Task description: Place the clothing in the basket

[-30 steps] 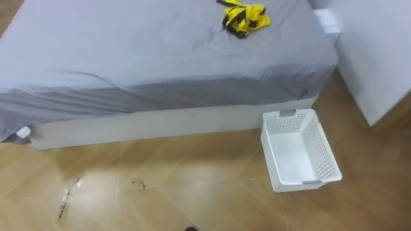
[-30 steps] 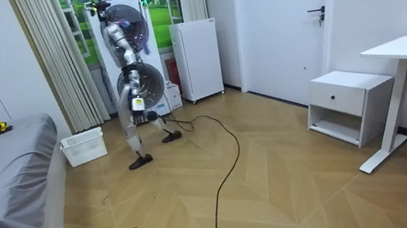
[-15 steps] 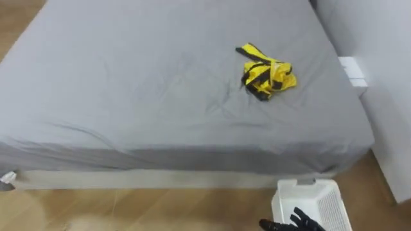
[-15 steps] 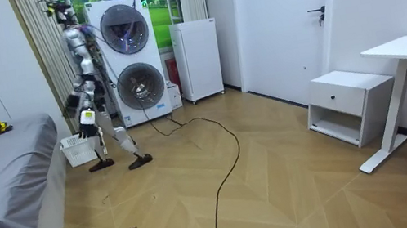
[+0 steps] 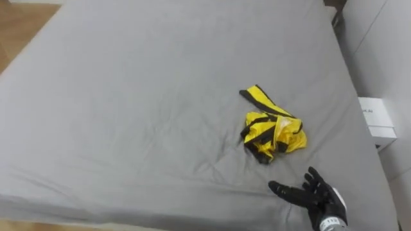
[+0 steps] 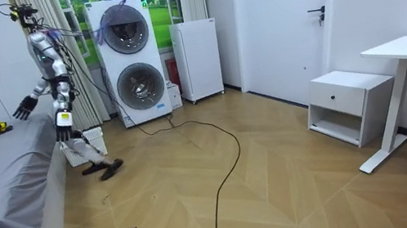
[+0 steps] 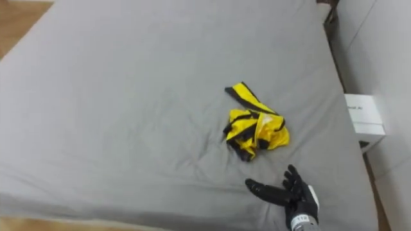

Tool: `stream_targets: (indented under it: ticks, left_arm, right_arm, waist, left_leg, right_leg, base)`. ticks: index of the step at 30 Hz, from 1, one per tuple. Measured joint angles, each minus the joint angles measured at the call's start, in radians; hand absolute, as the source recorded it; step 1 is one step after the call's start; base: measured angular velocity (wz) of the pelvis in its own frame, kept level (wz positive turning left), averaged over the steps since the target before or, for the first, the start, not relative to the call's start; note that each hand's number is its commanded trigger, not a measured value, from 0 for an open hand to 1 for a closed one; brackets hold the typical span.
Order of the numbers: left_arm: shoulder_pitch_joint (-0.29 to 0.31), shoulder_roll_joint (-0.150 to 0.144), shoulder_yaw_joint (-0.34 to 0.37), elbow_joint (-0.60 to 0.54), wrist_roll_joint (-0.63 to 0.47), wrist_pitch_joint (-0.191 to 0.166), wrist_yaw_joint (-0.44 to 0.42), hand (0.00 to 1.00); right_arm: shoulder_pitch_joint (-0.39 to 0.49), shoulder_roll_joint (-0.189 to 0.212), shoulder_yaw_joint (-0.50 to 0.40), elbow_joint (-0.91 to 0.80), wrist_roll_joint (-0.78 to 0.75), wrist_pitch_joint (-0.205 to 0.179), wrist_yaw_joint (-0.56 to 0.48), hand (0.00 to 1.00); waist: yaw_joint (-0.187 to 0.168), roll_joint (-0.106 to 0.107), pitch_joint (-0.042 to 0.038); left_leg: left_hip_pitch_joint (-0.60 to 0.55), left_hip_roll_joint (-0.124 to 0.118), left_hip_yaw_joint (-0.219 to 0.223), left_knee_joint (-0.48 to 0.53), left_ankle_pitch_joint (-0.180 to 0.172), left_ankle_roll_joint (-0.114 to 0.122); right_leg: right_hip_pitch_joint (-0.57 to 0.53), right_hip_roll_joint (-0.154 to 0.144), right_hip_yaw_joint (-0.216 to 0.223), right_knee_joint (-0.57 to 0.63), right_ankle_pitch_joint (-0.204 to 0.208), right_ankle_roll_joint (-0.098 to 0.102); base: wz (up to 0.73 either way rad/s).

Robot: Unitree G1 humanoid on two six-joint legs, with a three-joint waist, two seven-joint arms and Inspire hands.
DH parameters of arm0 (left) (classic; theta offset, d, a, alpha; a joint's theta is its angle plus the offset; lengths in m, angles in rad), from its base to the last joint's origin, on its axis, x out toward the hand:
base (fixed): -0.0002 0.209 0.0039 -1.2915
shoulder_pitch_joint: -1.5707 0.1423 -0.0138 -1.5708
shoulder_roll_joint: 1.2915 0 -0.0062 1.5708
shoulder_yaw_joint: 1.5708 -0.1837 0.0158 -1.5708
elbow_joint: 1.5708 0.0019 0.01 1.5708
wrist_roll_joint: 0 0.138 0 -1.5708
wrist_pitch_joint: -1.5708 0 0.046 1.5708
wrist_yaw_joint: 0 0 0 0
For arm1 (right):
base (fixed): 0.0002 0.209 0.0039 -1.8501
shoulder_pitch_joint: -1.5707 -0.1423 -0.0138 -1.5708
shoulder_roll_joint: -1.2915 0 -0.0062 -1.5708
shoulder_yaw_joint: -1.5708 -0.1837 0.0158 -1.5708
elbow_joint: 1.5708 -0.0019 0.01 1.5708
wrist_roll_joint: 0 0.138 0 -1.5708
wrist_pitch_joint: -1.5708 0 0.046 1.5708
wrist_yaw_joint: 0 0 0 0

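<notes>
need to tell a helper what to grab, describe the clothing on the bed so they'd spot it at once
Look at the big bed with the plain grey sheet. Toward its right side, just beyond the robot's open right hand, lies a small crumpled garment. It is bright yellow with black bands, unlike the white box past the bed's edge.

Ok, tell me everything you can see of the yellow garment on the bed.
The yellow garment is a crumpled bundle of thin, soft-looking fabric, yellow with black bands. One strip trails toward the bed's far side. It lies on the grey bed sheet, nearer the bed's right edge. Only the sheet touches it: the right hand, fingers spread, hovers just short of it on the near side.
</notes>
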Motion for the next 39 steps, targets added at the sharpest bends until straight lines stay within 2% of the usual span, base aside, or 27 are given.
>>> stream_targets:
  ticks: [1, 2, 3, 4, 5, 6, 7, 9, 14, 16, 18, 20, 22, 24, 26, 29, 32, 33, 37, 39]
  left_arm:
    - [0.003, -0.002, 0.000, 0.000, 0.001, 0.001, 0.000, 0.00]
    - [0.010, -0.003, 0.000, -0.005, 0.002, 0.001, 0.002, 0.00]
    - [0.016, -0.004, 0.000, -0.013, 0.002, 0.001, 0.009, 0.00]
    - [0.017, -0.004, 0.001, -0.015, 0.002, 0.001, 0.014, 0.00]
    - [0.036, -0.001, 0.001, -0.014, 0.003, 0.001, 0.019, 0.00]
    - [0.039, -0.002, 0.002, -0.013, 0.004, 0.000, 0.019, 0.00]
    - [0.040, -0.003, 0.003, -0.014, 0.007, 0.000, 0.020, 0.00]
    - [0.042, -0.006, 0.011, -0.015, 0.032, 0.001, 0.020, 0.00]
    - [0.041, -0.002, 0.005, -0.015, 0.032, 0.032, 0.021, 0.00]
    - [0.039, 0.001, -0.002, -0.016, 0.032, 0.040, 0.021, 0.00]
    - [0.030, 0.001, -0.002, -0.015, 0.031, 0.052, 0.021, 0.00]
    - [0.016, 0.001, -0.003, -0.013, 0.031, 0.060, 0.020, 0.00]
    - [-0.003, 0.001, 0.000, -0.011, 0.032, 0.067, 0.020, 0.00]
    - [-0.015, 0.001, -0.001, -0.011, 0.033, 0.072, 0.017, 0.00]
    - [-0.019, 0.003, -0.002, -0.012, 0.033, 0.087, 0.017, 0.00]
    - [-0.037, 0.006, -0.016, -0.011, 0.032, 0.107, 0.017, 0.00]
    - [-0.066, 0.007, -0.029, 0.012, 0.032, 0.119, 0.012, 0.00]
    - [-0.071, 0.014, -0.039, 0.024, 0.032, 0.124, 0.012, 0.00]
    - [-0.071, 0.023, -0.042, 0.029, 0.033, 0.142, 0.011, 0.00]
    - [-0.070, 0.023, -0.043, 0.029, 0.035, 0.151, 0.011, 0.00]
  right_arm:
    - [0.000, -0.004, 0.002, -0.032, -0.003, 0.000, -0.006, 0.00]
    - [0.001, -0.013, 0.003, -0.086, -0.009, 0.000, -0.019, 0.00]
    - [0.000, -0.020, 0.001, -0.126, -0.029, -0.003, -0.035, 0.00]
    - [0.000, -0.022, 0.002, -0.137, -0.039, -0.003, -0.043, 0.00]
    - [0.004, -0.021, 0.003, -0.152, -0.069, -0.005, -0.061, 0.00]
    - [0.005, -0.021, -0.002, -0.177, -0.092, -0.005, -0.075, 0.00]
    - [0.005, -0.021, -0.007, -0.190, -0.104, -0.005, -0.082, 0.00]
    - [0.006, -0.021, -0.035, -0.244, -0.135, -0.005, -0.104, 0.00]
    - [0.010, -0.022, -0.055, -0.307, -0.148, -0.008, -0.156, 0.00]
    - [0.008, -0.022, -0.048, -0.306, -0.148, -0.007, -0.180, 0.00]
    - [-0.006, -0.029, -0.032, -0.292, -0.144, -0.007, -0.195, 0.00]
    - [-0.039, -0.031, -0.031, -0.263, -0.144, -0.007, -0.202, 0.00]
    - [-0.096, -0.032, -0.030, -0.202, -0.160, -0.004, -0.213, 0.00]
    - [-0.152, -0.035, -0.023, -0.123, -0.195, -0.003, -0.221, 0.00]
    - [-0.169, -0.041, 0.009, -0.079, -0.195, 0.006, -0.228, 0.00]
    - [-0.202, -0.053, 0.058, 0.001, -0.194, 0.028, -0.229, 0.00]
    - [-0.267, -0.054, 0.064, 0.121, -0.150, 0.039, -0.233, 0.00]
    - [-0.295, -0.055, 0.064, 0.155, -0.132, 0.049, -0.238, 0.00]
    - [-0.352, -0.073, 0.064, 0.247, -0.117, 0.048, -0.251, 0.00]
    - [-0.362, -0.096, 0.068, 0.279, -0.117, 0.048, -0.247, 0.00]
  waist:
    - [0.003, 0.001, -0.0006]
    - [0.007, 0.000, -0.0015]
    - [0.008, -0.004, -0.0025]
    - [0.011, -0.008, -0.0078]
    - [0.010, -0.020, -0.0228]
    - [0.004, -0.027, -0.0295]
    - [-0.002, -0.031, -0.0304]
    - [-0.014, -0.041, -0.0299]
    - [-0.016, -0.041, -0.0255]
    - [-0.013, -0.041, -0.0208]
    - [-0.009, -0.042, -0.0093]
    - [-0.010, -0.036, -0.0024]
    - [-0.009, -0.036, -0.0023]
    - [-0.006, -0.035, -0.0032]
    - [0.009, -0.035, -0.0039]
    - [0.026, -0.034, -0.0047]
    - [0.049, -0.031, -0.0052]
    - [0.050, -0.029, -0.0046]
    - [0.072, -0.026, -0.0031]
    - [0.085, -0.017, 0.0024]
  left_leg:
    - [-0.008, -0.011, 0.000, -0.049, 0.001, -0.001]
    - [-0.016, -0.029, -0.001, -0.148, 0.009, -0.003]
    - [-0.016, -0.045, -0.005, -0.235, 0.056, 0.017]
    - [-0.010, -0.053, -0.006, -0.259, 0.101, 0.024]
    - [0.017, -0.064, -0.008, -0.287, 0.124, 0.037]
    - [0.051, -0.078, -0.005, -0.323, 0.129, 0.038]
    - [0.061, -0.081, -0.003, -0.338, 0.131, 0.039]
    - [0.081, -0.090, -0.008, -0.373, 0.132, 0.039]
    - [0.091, -0.097, -0.057, -0.414, 0.132, 0.039]
    - [0.091, -0.098, -0.060, -0.424, 0.132, 0.039]
    - [0.084, -0.100, -0.068, -0.428, 0.132, 0.039]
    - [0.068, -0.103, -0.070, -0.427, 0.136, 0.043]
    - [0.043, -0.108, -0.070, -0.426, 0.142, 0.046]
    - [0.010, -0.116, -0.083, -0.424, 0.147, 0.050]
    - [-0.003, -0.118, -0.085, -0.422, 0.148, 0.051]
    - [-0.034, -0.125, -0.099, -0.413, 0.152, 0.057]
    - [-0.061, -0.134, -0.125, -0.410, 0.161, 0.064]
    - [-0.069, -0.137, -0.136, -0.410, 0.165, 0.065]
    - [-0.085, -0.149, -0.155, -0.403, 0.169, 0.068]
    - [-0.094, -0.150, -0.178, -0.400, 0.172, 0.072]
  right_leg:
    - [0.008, 0.000, 0.012, -0.008, 0.000, 0.002]
    - [0.022, -0.001, 0.034, -0.018, -0.001, 0.007]
    - [0.038, -0.002, 0.052, -0.028, -0.004, 0.014]
    - [0.047, -0.003, 0.063, -0.032, -0.006, 0.018]
    - [0.070, -0.008, 0.077, -0.054, -0.008, 0.026]
    - [0.094, -0.011, 0.085, -0.082, -0.006, 0.032]
    - [0.100, -0.012, 0.087, -0.091, -0.004, 0.035]
    - [0.117, -0.015, 0.086, -0.114, -0.001, 0.040]
    - [0.119, -0.017, 0.046, -0.117, 0.004, 0.049]
    - [0.116, -0.018, 0.036, -0.117, 0.004, 0.051]
    - [0.112, -0.021, 0.023, -0.118, 0.003, 0.055]
    - [0.103, -0.025, 0.000, -0.117, 0.004, 0.058]
    - [0.079, -0.030, 0.000, -0.117, 0.002, 0.061]
    - [0.053, -0.038, -0.026, -0.117, 0.001, 0.064]
    - [0.042, -0.039, -0.026, -0.116, 0.002, 0.066]
    - [0.025, -0.048, -0.081, -0.115, 0.001, 0.067]
    - [0.008, -0.057, -0.101, -0.115, -0.001, 0.071]
    - [0.005, -0.060, -0.109, -0.115, -0.001, 0.072]
    - [0.004, -0.066, -0.146, -0.116, -0.002, 0.073]
    - [0.004, -0.070, -0.160, -0.116, -0.002, 0.074]
  base:
    - [-0.61]
    - [-0.53]
    - [-0.49]
    - [-0.40]
    - [-0.24]
    - [-0.17]
    - [-0.09]
    - [-0.06]
    - [0.02]
    - [0.16]
    - [0.13]
    - [0.23]
    - [0.12]
    - [0.15]
    - [0.10]
    - [0.23]
    - [0.26]
    - [0.32]
    - [0.26]
    - [0.28]
